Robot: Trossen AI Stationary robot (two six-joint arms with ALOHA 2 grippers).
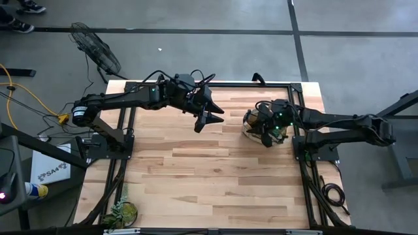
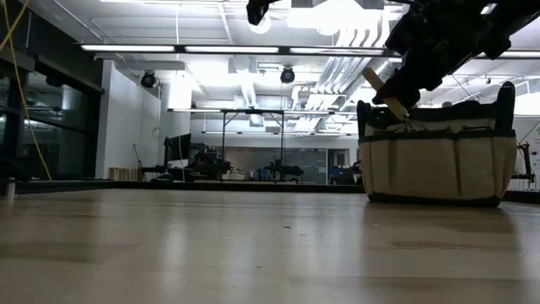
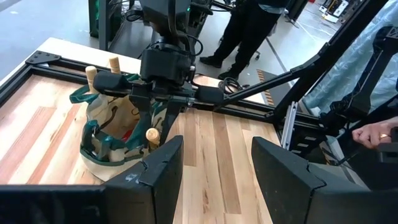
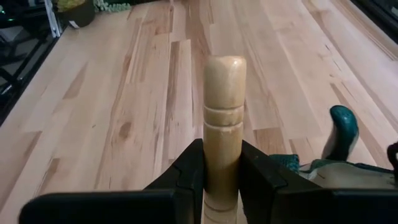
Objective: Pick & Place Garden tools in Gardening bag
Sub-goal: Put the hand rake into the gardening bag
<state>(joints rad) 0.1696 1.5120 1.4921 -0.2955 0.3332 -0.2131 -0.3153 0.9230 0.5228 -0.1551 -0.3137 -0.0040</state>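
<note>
Plant clump (image 1: 123, 212): near left corner of the table (image 1: 196, 176), well apart from both arms.
Left gripper (image 1: 208, 116): raised over the mid-table boards, fingers spread, nothing between them.
Right gripper (image 4: 219, 177): over the gardening bag (image 2: 437, 159), fingers pinching a wooden tool handle (image 4: 224, 130), its rounded end sticking out past them.
Gardening bag: far right part of the table; two more wooden handles (image 3: 99, 70) stand up in it.
Beyond the table: a person's hand (image 3: 375, 132).

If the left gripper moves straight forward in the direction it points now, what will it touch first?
Probably the gardening bag or the right gripper above it; the left gripper, jaws open, points between them and bare table, and depth is unclear.
</note>
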